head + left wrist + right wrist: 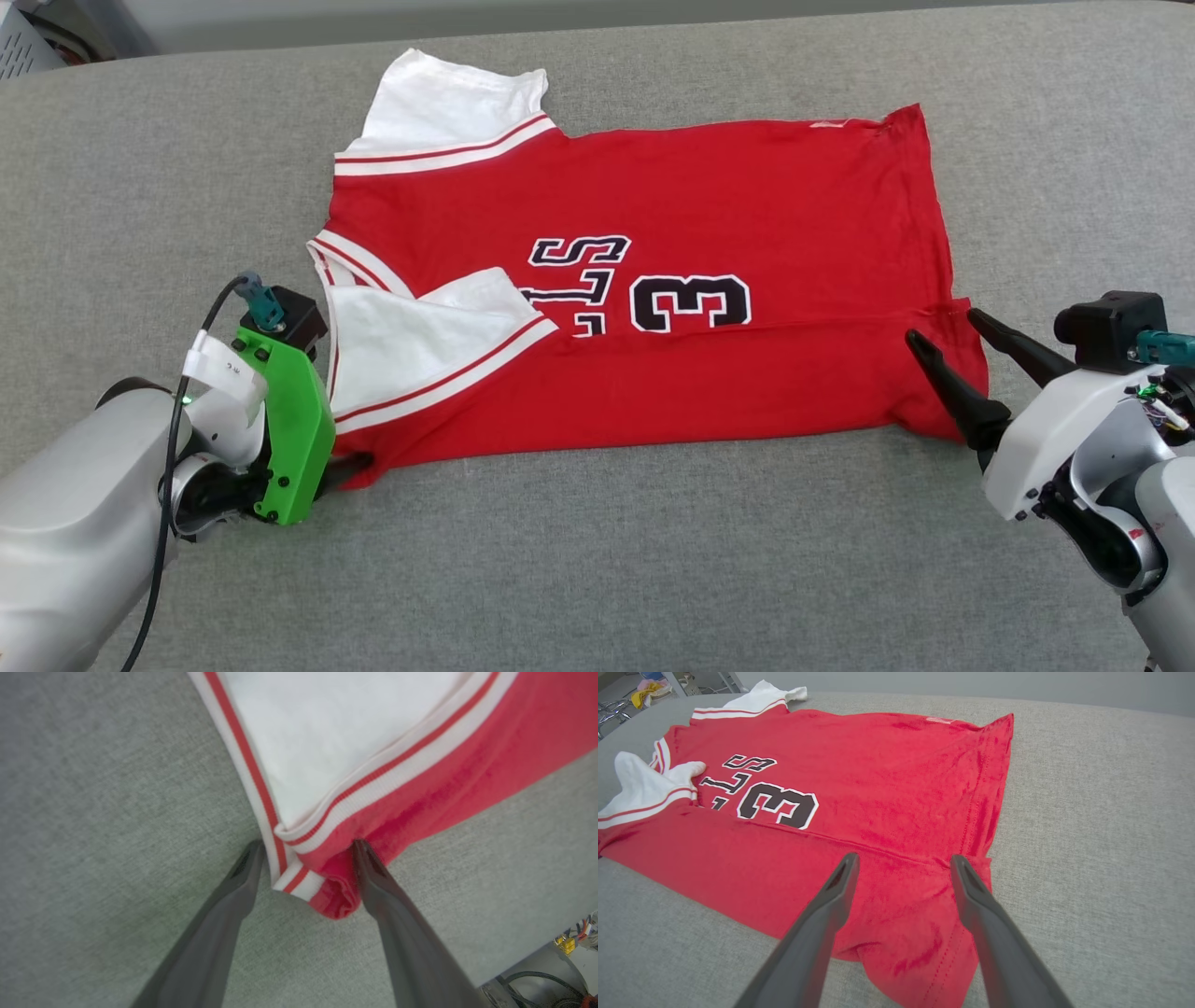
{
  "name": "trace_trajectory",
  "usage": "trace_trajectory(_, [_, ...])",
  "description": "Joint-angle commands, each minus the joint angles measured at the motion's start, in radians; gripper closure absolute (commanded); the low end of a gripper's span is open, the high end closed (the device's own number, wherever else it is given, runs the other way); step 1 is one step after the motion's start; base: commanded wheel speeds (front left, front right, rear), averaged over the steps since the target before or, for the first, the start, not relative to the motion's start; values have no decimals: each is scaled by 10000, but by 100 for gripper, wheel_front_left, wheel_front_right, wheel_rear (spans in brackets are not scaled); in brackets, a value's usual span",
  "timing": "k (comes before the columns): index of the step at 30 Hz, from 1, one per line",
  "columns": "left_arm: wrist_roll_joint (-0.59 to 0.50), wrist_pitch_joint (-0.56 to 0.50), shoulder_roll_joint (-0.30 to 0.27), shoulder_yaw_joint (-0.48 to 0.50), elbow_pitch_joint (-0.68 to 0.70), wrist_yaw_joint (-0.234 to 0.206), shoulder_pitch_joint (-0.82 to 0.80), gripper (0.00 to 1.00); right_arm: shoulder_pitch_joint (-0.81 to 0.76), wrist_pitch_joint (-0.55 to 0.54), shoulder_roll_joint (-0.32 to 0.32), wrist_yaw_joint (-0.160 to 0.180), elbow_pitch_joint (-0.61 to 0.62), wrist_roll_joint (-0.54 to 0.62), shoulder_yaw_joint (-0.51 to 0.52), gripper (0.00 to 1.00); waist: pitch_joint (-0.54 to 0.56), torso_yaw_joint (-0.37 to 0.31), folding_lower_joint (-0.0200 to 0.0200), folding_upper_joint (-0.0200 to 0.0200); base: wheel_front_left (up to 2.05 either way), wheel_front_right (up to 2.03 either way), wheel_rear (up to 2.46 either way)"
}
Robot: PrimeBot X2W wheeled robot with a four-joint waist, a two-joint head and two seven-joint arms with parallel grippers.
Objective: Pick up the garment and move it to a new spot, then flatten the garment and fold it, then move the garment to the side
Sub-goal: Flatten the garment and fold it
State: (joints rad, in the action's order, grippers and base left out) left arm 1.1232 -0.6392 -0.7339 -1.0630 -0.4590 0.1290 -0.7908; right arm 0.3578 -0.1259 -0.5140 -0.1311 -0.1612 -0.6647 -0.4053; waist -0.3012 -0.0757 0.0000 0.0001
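Observation:
The garment (pixel 709 215), a red jersey T-shirt with white sleeves and black lettering, lies spread on the grey surface with its near long edge folded over the chest. My left gripper (pixel 350 462) is at its near left corner. In the left wrist view its open fingers (pixel 306 847) straddle that bunched corner (pixel 331 896), where striped trim and red cloth meet. My right gripper (pixel 941 327) hovers open over the near right hem corner. The right wrist view shows red cloth (pixel 887 779) between and below its spread fingertips (pixel 903 857).
The grey padded surface (pixel 597 560) runs wide on all sides of the shirt. Room clutter sits beyond its far left corner (pixel 28 37). The left wrist view shows the surface's edge with cables (pixel 560 961) at the lower right.

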Motion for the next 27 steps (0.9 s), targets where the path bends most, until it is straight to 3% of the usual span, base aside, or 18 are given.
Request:
trace_trajectory(1, [-114, 225, 383, -393, -213, 10, 562, 100, 195, 90, -77, 4, -34, -69, -14, 0, 46, 16, 0, -1, 0, 0, 0])
trace_trajectory(6, [-234, 1408, 226, -322, 66, 14, 540, 100, 300, 30, -574, 4, 95, -25, 46, 0, 293, 130, 0, -1, 0, 0, 0])
trace_trajectory(10, [-458, 2364, -38, -234, 516, 15, 508, 100, 399, -457, -1353, 4, 505, -90, 168, 0, 458, 263, 0, -1, 0, 0, 0])
trace_trajectory(14, [-589, 3024, -314, -37, 1115, -2, 517, 100, 474, -1549, -2333, 4, 1031, -448, 102, 0, 489, 397, 0, -1, 0, 0, 0])
trace_trajectory(19, [-770, 3369, -684, 127, 2047, -339, 569, 100, 589, -3253, -3179, 4, 1627, -1193, -47, 0, 377, 534, 0, -1, 0, 0, 0])
trace_trajectory(23, [-844, 3438, -878, 208, 2715, -630, 595, 100, 649, -4289, -3276, 4, 1654, -1551, -246, 0, 208, 650, 0, -1, 0, 0, 0])
trace_trajectory(27, [-962, 3455, -923, 230, 3139, -824, 538, 100, 750, -4816, -2981, 4, 1343, -1567, -542, 0, -23, 785, 0, -1, 0, 0, 0])
